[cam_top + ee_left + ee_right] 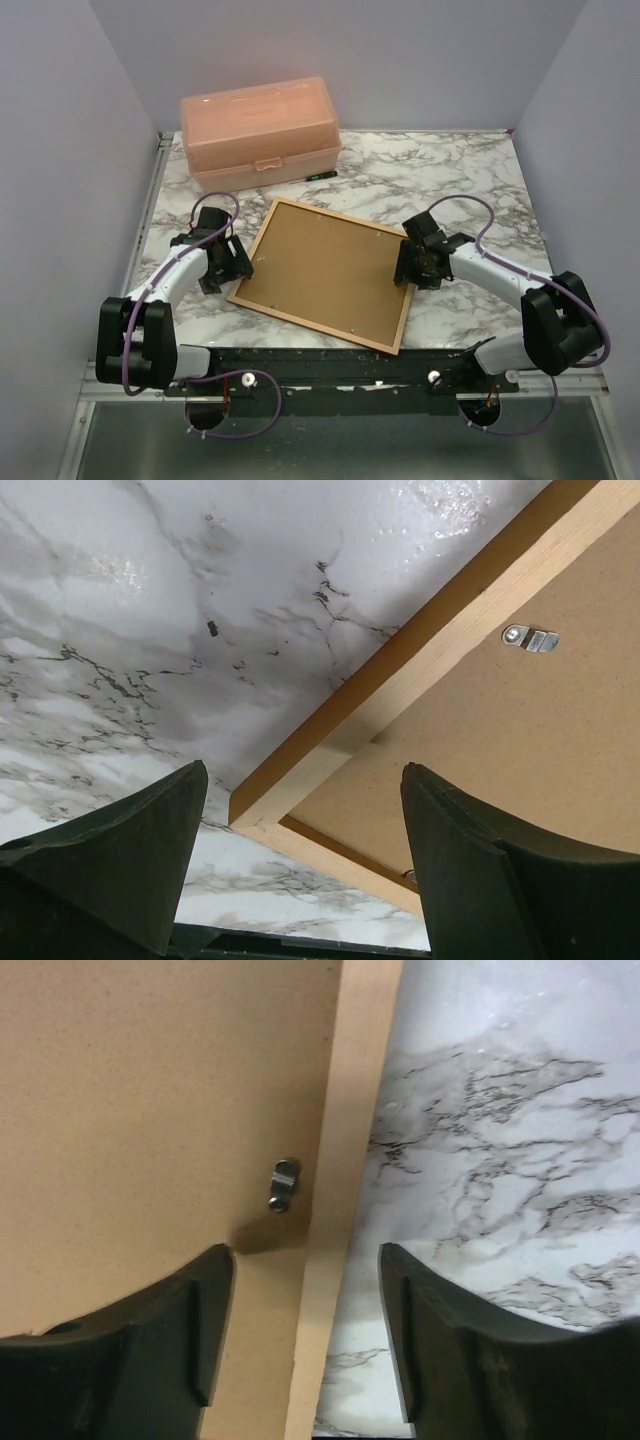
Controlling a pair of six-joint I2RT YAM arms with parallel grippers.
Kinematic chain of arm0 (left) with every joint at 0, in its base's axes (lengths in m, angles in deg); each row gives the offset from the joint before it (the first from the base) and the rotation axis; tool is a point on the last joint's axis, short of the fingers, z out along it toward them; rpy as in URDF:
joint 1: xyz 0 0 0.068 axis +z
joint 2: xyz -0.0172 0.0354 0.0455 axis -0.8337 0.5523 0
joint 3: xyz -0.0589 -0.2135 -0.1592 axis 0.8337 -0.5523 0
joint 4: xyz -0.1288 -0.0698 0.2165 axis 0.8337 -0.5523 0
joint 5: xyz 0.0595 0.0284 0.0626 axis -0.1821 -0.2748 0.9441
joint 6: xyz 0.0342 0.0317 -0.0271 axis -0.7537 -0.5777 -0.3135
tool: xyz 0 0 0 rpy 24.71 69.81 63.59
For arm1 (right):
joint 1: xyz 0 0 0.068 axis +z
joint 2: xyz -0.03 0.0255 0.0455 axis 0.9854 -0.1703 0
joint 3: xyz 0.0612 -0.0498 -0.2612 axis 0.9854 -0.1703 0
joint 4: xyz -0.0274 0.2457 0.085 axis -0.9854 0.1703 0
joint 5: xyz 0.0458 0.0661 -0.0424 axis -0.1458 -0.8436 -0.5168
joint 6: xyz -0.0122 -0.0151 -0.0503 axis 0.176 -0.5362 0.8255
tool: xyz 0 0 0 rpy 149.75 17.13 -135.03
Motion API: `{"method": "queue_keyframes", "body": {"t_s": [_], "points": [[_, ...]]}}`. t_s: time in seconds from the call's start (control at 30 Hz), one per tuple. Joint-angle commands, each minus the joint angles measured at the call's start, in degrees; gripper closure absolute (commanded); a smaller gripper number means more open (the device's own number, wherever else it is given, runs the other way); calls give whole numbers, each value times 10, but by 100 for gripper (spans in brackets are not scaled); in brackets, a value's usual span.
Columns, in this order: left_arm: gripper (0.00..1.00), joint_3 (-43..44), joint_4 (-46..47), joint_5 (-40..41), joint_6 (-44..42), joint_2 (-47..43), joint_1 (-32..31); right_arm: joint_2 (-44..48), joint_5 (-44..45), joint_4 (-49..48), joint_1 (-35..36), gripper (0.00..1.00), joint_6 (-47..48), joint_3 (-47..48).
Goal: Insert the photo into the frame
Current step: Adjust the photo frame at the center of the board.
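The wooden frame (pixel 315 325) lies back-up mid-picture on the marble bench (pixel 440 180) — the left tool (pixel 228 262) gapes wide at its left corner, the right tool (pixel 412 268) spread astride its right rail.

Robot test cell, laboratory bench type.
Plain pale walls (pixel 60 150) box in a marble-patterned tabletop (pixel 460 170) on three sides. Two white-and-black robot arms, left (pixel 180 270) and right (pixel 490 268), are bolted to a black rail (pixel 330 362) at the near edge and trail purple cables (pixel 492 213). One pink plastic box (pixel 260 130) sits at the back.
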Motion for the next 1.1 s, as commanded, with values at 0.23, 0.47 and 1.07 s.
{"method": "queue_keyframes", "body": {"t_s": [0.23, 0.47, 1.07], "points": [[24, -16, 69, -128, -6, 9, -3, 18, -92, -5, -14, 13, 0, 2], [27, -82, 111, -189, 36, -16, -44, -2, -116, -17, -23, 13, 15, 23], [28, -284, 68, -119, 281, -361, -227, -81, -186, -28, -26, 12, 68, 88]]}}
